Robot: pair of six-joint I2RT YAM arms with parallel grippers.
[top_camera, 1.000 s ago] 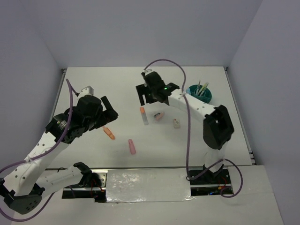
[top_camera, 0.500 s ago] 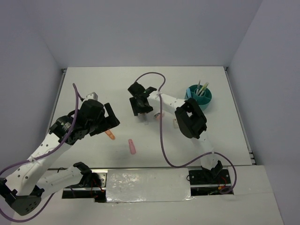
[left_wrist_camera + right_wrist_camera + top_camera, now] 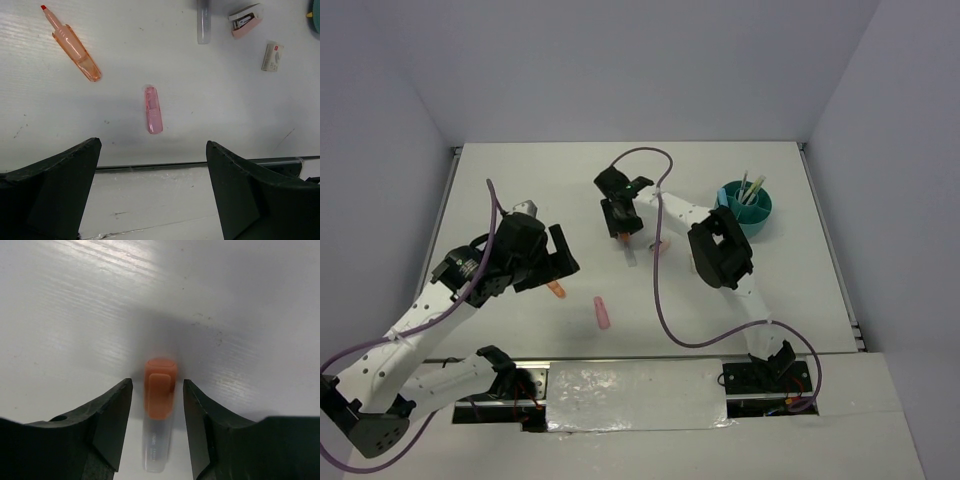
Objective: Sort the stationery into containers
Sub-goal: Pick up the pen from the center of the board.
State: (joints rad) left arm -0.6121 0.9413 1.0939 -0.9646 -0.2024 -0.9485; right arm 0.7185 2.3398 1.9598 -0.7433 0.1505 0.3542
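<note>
Teal organiser [image 3: 748,228] is sitting at the far right of the table [image 3: 520,180], well apart from both grippers. A few thin pens [image 3: 750,188], yellow and clear, are standing in it and leaning against the far rim; can't tell which compartment. Nothing else is showing inside it from above.

Right gripper [image 3: 157,382] is reaching across to table centre, hanging low over the orange-capped clear pen [image 3: 160,395]. Jaws are apart and flanking the orange cap, with a thin gap showing on each side, so they're not gripping. The pen is lying flat on the table, with its clear barrel pointing toward the near edge [image 3: 629,252].

Pink mini stapler [image 3: 660,247] is lying just right of that pen. A small white block [image 3: 272,56] is lying right of the stapler, visible from the left wrist only; from above, the right arm's elbow [image 3: 720,250] is covering that spot, between the pen and the organiser.

Left gripper [image 3: 152,145] is hovering over the near-left area with jaws wide apart and nothing between them. Orange highlighter [image 3: 75,47] is lying on a diagonal, uncapped tip pointing far-left; from above it's half hidden under the left gripper [image 3: 557,291]. Pink highlighter [image 3: 602,312] is lying alone near the front edge, right of the orange one and apart from it.
</note>
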